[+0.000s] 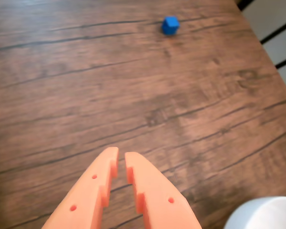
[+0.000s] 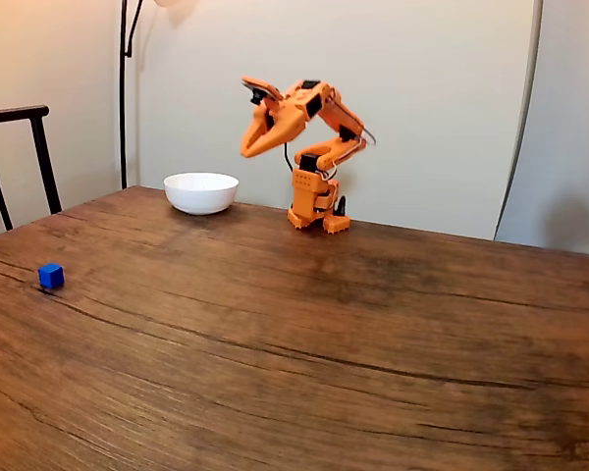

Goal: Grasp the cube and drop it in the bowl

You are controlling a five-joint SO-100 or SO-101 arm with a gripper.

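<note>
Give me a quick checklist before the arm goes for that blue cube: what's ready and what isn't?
1. Cube sitting free on the table: ok.
2. Pincer empty: ok.
3. Pincer open wide enough for the cube: not ok, jaws nearly closed.
4. Pincer near the cube: not ok, it is raised far from it.
5. Bowl upright: ok.
6. Bowl empty: cannot tell.

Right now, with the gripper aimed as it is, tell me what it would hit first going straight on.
Probably bare table: the gripper points down at open wood. The cube lies farther ahead, slightly right in the wrist view; depth is uncertain.
</note>
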